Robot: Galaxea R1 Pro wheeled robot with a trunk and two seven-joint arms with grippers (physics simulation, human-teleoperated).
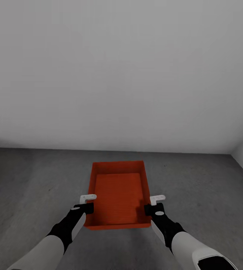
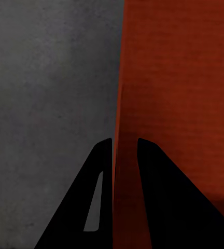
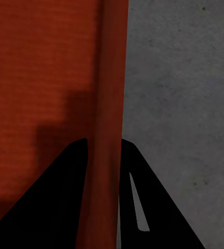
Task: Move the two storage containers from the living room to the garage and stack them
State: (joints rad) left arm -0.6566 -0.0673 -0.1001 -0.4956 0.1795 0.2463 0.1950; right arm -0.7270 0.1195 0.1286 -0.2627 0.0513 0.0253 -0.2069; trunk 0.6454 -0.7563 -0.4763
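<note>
Storage container over floor, left gripper and right gripper seemingly clamping opposite walls

One red-orange storage container sits level and upright in the middle of the scene, open top facing up, long axis running near to far. It is a plain rectangular bin with smooth straight walls and a finely ribbed bottom, nothing inside. Dark grey mottled concrete floor of the garage lies under and around it, a plain white-grey wall beyond its far end.
</note>
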